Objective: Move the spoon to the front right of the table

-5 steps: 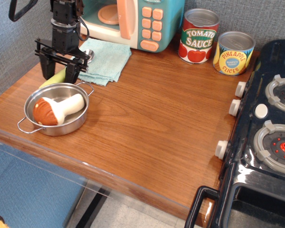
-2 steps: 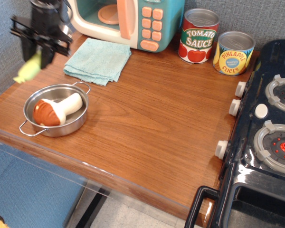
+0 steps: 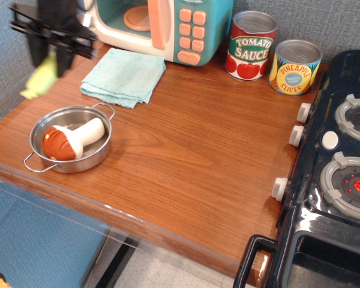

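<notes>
My gripper [image 3: 48, 57] is raised at the far left, above the back left of the brown wood-grain table [image 3: 192, 150]. It is shut on the spoon [image 3: 41, 78]. The spoon's pale yellow-green handle hangs down to the left below the black fingers; it is blurred. Its silver bowl is hidden behind the gripper. The spoon is clear of the tabletop.
A steel pan [image 3: 71, 139] with a brown-capped toy mushroom [image 3: 69, 139] sits at the front left. A teal cloth [image 3: 125, 75] lies behind it, next to a toy microwave [image 3: 162, 24]. Two cans [image 3: 251, 45] [image 3: 295, 66] stand at the back. A black toy stove [image 3: 336, 168] fills the right side.
My gripper has lifted the spoon from beside the pan, up and to the left. It is still moving quickly.
</notes>
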`<state>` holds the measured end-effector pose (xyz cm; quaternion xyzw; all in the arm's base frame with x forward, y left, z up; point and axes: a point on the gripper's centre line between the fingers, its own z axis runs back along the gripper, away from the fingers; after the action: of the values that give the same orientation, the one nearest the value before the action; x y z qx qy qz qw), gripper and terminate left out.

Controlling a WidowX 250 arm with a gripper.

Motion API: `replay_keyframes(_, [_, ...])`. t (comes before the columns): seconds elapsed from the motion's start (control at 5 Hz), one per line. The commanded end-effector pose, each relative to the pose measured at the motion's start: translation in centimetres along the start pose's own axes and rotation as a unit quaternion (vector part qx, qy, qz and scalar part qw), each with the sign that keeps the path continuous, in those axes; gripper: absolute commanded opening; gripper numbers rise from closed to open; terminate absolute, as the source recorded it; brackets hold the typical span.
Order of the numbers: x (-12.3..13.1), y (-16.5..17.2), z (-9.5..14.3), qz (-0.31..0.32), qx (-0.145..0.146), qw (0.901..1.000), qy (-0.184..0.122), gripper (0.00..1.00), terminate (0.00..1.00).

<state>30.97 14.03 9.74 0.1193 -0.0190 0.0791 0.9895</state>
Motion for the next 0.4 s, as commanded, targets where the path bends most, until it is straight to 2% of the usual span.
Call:
replay_keyframes(0.0, [-3.2, -7.8, 2.9, -0.034, -0.115, 0.9914, -0.051, 0.00, 0.00])
replay_keyframes(0.2, [-4.7, -12.9, 2.4, -0.051, -0.109, 0.9918, -0.044, 0.00, 0.00])
